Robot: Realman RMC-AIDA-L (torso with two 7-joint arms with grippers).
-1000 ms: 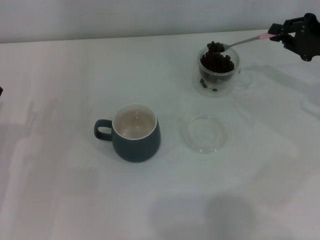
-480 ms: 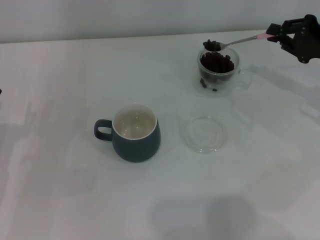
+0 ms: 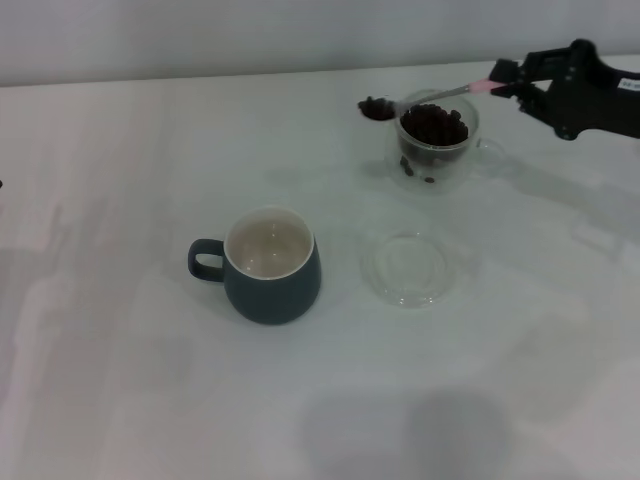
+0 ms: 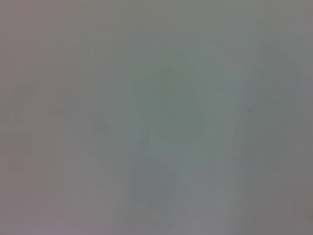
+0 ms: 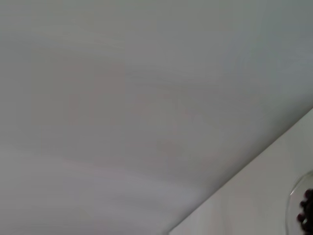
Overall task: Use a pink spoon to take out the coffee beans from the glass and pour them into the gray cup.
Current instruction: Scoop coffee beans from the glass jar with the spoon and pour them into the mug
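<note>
Roughly midway through one scoop: loaded pink spoon (image 3: 425,98) lifted clear of the glass (image 3: 434,140) and held just past its rim on the side toward the table's left edge, silver bowl heaped with a small clump of coffee beans (image 3: 377,108); nothing yet visible in the gray cup (image 3: 270,265), cream inside bare, so carrying and tipping remain, and probably more scoops, judging by the dark heap left in the glass. Right gripper (image 3: 515,80) near the far right corner, black fingers pinching the pale pink handle end, spoon reaching out nearly level. Left gripper all but out of sight in every view, so no telling about its fingers. Glass near the far edge, right of centre: clear, double-walled, rounded, small clear handle toward the right edge. Gray cup around the table's middle, well apart from the glass: squat, glossy blue-gray ceramic, loop handle toward the left edge. Flat clear glass dish (image 3: 408,268) just beside the cup, on its right-edge side. Table (image 3: 120,150) matte white, smooth.
</note>
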